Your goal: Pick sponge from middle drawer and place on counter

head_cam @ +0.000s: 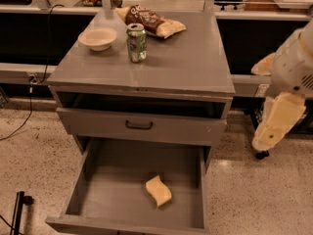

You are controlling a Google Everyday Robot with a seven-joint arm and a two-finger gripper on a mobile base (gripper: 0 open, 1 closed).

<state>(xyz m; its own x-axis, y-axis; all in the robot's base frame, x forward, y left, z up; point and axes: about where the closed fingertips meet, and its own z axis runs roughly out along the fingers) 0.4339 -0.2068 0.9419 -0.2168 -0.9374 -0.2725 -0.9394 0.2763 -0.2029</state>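
Camera view: sponge [158, 190] lies on the middle drawer [117, 175] floor, right of centre, near the front. Hand [278, 121] hangs right of the cabinet, well apart from it; it's wide open.

Risks:
- arm may clip the counter [190, 62] overhang or the drawer's right wall on entry
- soft sponge may slide under a shallow pinch
- can [136, 43] and bowl [98, 38] may get knocked at placement

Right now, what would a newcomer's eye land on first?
The pale sponge lies alone on the floor of the pulled-out middle drawer, toward its front right. On the counter sit a green can, a bowl and a snack bag. The claw hangs at the picture's right, beside the counter.
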